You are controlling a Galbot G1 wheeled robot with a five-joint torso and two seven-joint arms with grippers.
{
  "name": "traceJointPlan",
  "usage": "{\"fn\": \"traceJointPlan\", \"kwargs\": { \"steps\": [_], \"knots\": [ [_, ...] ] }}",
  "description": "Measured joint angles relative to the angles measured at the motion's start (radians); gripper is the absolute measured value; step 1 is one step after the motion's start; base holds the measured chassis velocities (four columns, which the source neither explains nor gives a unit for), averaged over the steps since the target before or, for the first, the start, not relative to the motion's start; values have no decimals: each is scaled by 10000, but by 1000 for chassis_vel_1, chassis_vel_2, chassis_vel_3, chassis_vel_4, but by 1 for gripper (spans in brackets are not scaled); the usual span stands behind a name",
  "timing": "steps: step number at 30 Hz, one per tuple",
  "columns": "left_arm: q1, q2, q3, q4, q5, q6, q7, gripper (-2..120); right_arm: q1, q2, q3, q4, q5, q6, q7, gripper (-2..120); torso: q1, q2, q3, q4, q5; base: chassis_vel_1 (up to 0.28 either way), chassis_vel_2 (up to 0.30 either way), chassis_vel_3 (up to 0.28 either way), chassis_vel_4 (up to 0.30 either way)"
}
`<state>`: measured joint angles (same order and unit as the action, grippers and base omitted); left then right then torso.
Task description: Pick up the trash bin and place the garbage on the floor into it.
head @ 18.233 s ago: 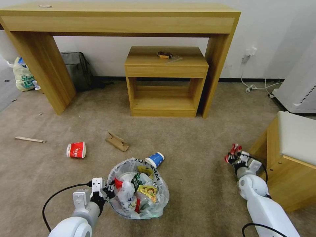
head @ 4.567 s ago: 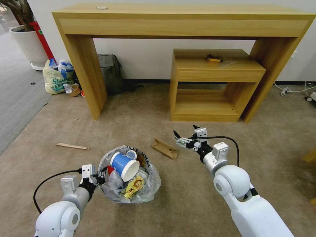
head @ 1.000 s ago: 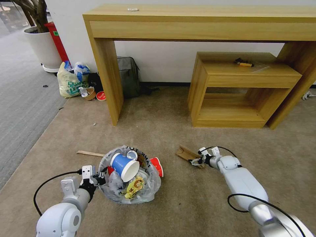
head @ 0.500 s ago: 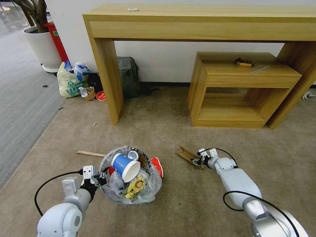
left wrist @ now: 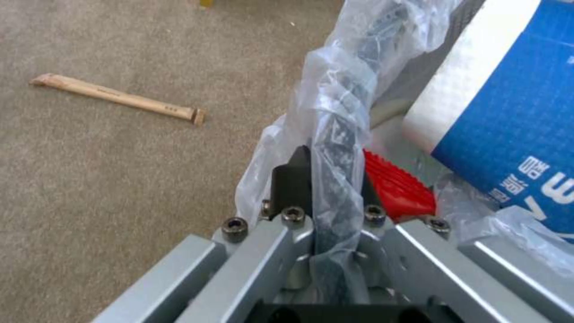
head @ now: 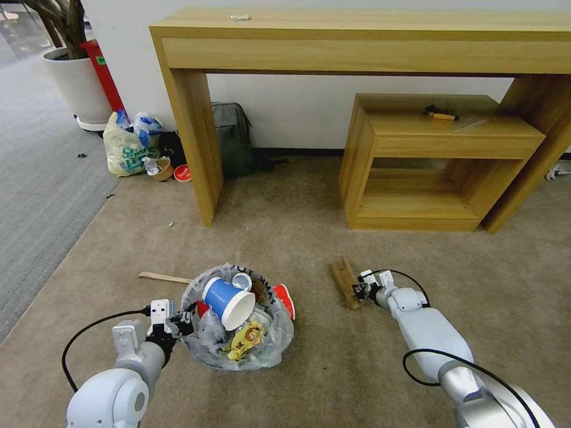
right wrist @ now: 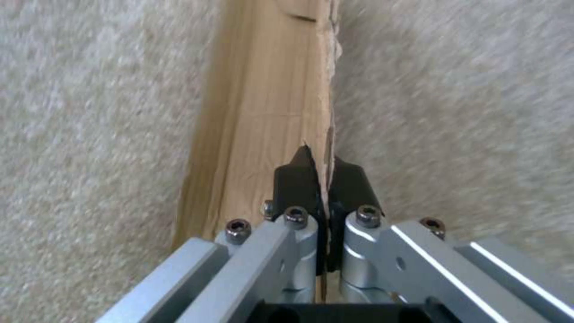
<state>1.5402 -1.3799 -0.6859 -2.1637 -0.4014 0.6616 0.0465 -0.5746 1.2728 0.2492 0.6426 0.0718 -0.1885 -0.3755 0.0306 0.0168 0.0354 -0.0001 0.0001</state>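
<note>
The trash bin (head: 269,352), a black bin lined with a crinkly bag, stands on the beige floor (head: 285,238) at lower left. It is heaped with garbage, with a blue cup (head: 229,300) on top and a red cup (head: 284,299) at its right rim. My left gripper (head: 181,321) is shut on the bag-lined rim; the left wrist view shows the plastic (left wrist: 335,89) pinched in my left gripper (left wrist: 332,175). My right gripper (head: 360,289) is shut on the edge of a cardboard scrap (head: 344,282), which the right wrist view shows as brown card (right wrist: 263,89) in the gripper (right wrist: 323,168). A wooden stick (head: 163,277) lies left of the bin.
A tall wooden table (head: 357,35) and a low shelf table (head: 440,160) stand against the wall ahead. A grey backpack (head: 232,139) stands under the tall table; a yellow-green shopping bag (head: 125,148) and a white planter (head: 74,83) sit at the far left beside grey ribbed carpet (head: 41,178).
The cardboard scrap has swung from lying slantwise to pointing away from me, with the right gripper on its near end. The bin and left gripper have barely moved.
</note>
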Motion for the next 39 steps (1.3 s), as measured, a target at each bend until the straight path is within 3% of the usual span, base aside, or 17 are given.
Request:
{"fn": "traceJointPlan", "kwargs": {
  "steps": [5, 10, 13, 14, 17, 21, 26, 30, 39],
  "knots": [
    [30, 8, 37, -42, 20, 5, 0, 0, -353, -199, 123, 801, 76, 7, 141, 0, 1, 0, 0, -1, 0, 0, 0, 0, 0],
    [67, 28, 77, -86, 49, 12, 0, 0, -964, -499, 663, 2566, -102, 448, 245, 0, 0, 0, 1, 0, 3, 0, 0, 0, 0],
    [80, 91, 85, -94, 47, 21, 0, 0, -1338, -935, 990, 4131, -47, 462, 73, 0, 0, 0, 0, -1, -1, 0, 0, 0, 0],
    [80, 91, 85, -94, 47, 21, 0, 0, -1338, -935, 990, 4131, -47, 462, 73, 0, 0, 0, 0, -1, -1, 0, 0, 0, 0],
    [50, 196, 131, -93, 29, 67, -16, 0, -1752, -1696, 1054, 6222, 566, 121, -135, 0, -1, 0, -1, -1, -6, 0, 0, 0, 0],
    [-33, 271, 207, -50, -16, 128, -95, 0, -2068, -2246, 965, 7679, 1111, -225, -311, 0, -1, 0, 0, -6, 0, 0, 0, 0, 0],
    [-64, 293, 235, -27, -20, 143, -116, 0, -2152, -2372, 922, 8102, 1281, -349, -367, 0, 0, 1, 0, -5, 2, 0, 0, 0, 0],
    [-245, 473, 494, 175, -16, 285, -300, 0, -2608, -2899, -7, 11900, 2788, -1650, -655, 0, -1, 2, -1, 0, -2, 0, 0, 0, 0],
    [-369, 624, 665, 276, -21, 290, -421, 0, -2421, -3033, -1860, 13459, 3340, -2375, -846, 0, -1, 1, 0, 0, -2, 0, 0, 0, 0]
  ]
}}
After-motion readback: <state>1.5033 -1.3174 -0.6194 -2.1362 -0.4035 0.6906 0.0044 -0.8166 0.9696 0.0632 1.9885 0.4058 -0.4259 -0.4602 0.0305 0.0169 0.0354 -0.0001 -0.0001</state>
